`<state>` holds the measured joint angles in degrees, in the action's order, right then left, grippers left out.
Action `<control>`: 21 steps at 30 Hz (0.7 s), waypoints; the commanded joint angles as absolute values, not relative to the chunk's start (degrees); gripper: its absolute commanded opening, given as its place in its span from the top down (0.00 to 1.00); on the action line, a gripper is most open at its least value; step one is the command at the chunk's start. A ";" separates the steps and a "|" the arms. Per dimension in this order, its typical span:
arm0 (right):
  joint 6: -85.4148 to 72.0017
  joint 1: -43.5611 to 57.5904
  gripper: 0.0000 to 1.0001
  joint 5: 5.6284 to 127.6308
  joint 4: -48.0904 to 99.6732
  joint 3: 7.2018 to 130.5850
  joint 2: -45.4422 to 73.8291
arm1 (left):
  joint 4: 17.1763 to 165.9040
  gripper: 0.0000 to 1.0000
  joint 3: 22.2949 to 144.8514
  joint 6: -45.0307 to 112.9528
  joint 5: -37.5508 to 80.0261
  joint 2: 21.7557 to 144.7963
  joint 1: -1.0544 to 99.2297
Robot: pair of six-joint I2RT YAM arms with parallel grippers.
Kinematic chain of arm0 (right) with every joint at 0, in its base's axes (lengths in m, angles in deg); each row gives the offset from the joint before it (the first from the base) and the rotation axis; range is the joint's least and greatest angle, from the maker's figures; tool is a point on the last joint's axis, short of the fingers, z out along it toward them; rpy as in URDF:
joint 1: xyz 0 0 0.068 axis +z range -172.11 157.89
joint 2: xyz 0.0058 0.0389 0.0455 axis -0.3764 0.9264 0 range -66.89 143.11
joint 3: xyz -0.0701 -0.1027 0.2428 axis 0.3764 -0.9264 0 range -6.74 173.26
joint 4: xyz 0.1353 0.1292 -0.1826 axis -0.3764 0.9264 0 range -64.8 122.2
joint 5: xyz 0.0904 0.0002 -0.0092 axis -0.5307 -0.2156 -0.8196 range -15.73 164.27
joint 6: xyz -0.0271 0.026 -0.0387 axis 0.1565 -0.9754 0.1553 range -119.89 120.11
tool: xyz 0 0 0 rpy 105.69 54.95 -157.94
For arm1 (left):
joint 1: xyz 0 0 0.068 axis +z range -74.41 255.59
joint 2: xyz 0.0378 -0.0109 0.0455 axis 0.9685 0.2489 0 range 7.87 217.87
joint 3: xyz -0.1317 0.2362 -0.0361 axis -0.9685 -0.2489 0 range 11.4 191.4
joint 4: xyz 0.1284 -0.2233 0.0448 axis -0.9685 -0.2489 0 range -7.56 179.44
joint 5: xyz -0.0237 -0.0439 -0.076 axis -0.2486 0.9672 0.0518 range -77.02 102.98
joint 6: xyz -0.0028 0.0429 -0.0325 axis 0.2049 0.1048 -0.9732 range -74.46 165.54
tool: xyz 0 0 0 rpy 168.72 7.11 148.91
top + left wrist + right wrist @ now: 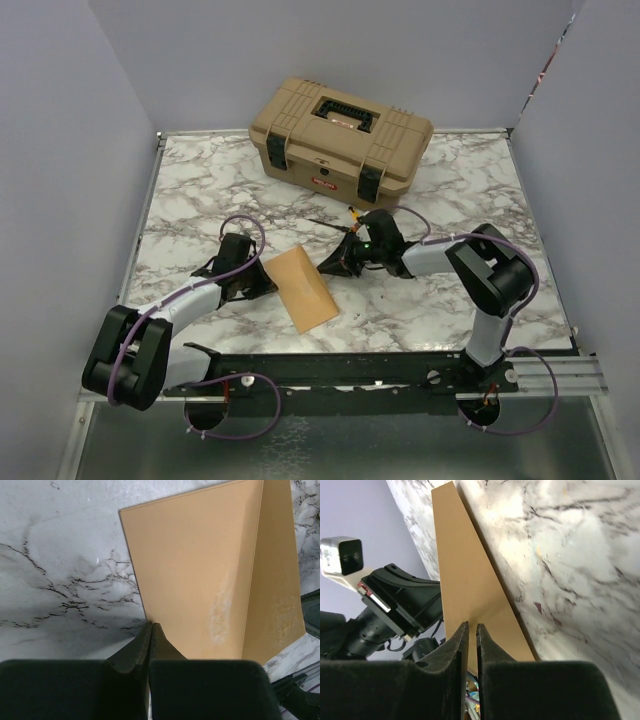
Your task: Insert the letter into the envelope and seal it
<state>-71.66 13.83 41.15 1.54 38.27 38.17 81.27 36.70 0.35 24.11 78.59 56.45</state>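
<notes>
The brown envelope (pixel 305 288) lies on the marble table between my two grippers. In the left wrist view the envelope (pixel 200 570) shows a straight fold line, and the panel right of it is tilted up. My left gripper (pixel 262 283) is shut, with its tips (pixel 150 625) resting at the envelope's left edge. My right gripper (pixel 333 263) has its jaws nearly together, and its tips (pixel 472 626) are against the raised brown flap (pixel 465 580). I cannot tell if it pinches the flap. The letter is not in view.
A tan toolbox (pixel 340 135) with black latches stands at the back of the marble table (pixel 200 200). Grey walls enclose the left, back and right. The left arm's wrist (pixel 405 605) shows just beyond the flap in the right wrist view.
</notes>
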 commanded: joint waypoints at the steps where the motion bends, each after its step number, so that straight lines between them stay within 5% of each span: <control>1: -64.90 15.85 0.87 40.47 8.50 43.12 41.88 | 80.01 1.00 35.41 0.22 22.66 79.22 56.65; 21: -38.91 24.76 0.84 64.55 39.21 60.55 43.97 | 80.91 1.00 43.43 -1.04 25.95 74.31 57.09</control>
